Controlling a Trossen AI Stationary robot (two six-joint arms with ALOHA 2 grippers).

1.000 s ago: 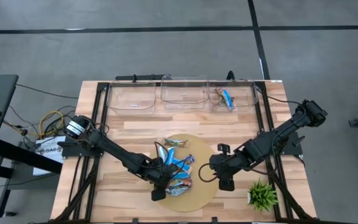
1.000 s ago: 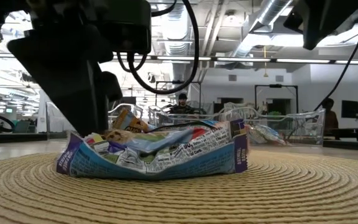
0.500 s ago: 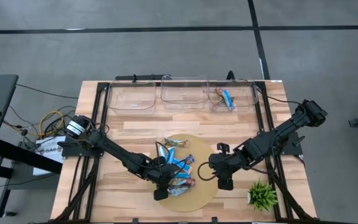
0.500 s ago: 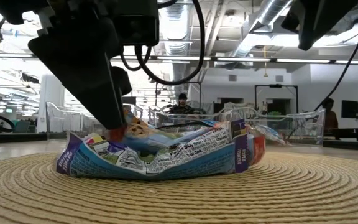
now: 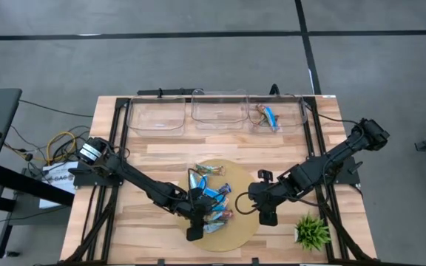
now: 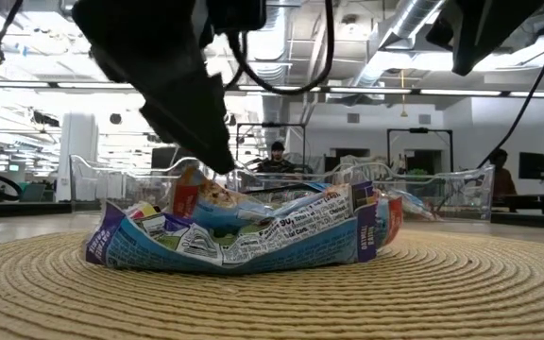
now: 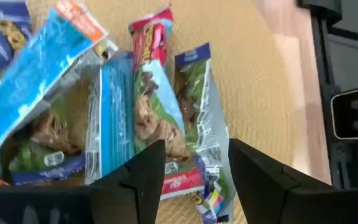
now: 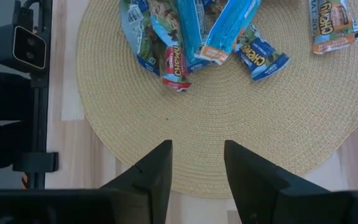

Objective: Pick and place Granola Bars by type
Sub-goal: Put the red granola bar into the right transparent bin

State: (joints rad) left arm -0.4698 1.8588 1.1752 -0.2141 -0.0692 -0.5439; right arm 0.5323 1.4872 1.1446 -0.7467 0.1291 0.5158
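Three clear bins [image 5: 217, 111] line the bench's far edge; only the right-hand one holds Granola Bars [image 5: 266, 116]. The rest lie heaped on the woven mat [image 5: 244, 225]. My left gripper [image 7: 194, 171] hovers spread over that heap, my right gripper [image 8: 197, 168] spread beside the mat's right edge.

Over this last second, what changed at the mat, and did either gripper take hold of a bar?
The left gripper slid a little along the pile of granola bars toward the right arm's side and rose off it in the low view. Its fingers are open over a red-ended bar, nothing gripped. One wrapper in the pile now stands more upright. The right gripper, open beside the round mat, the bins and the plant stayed put.
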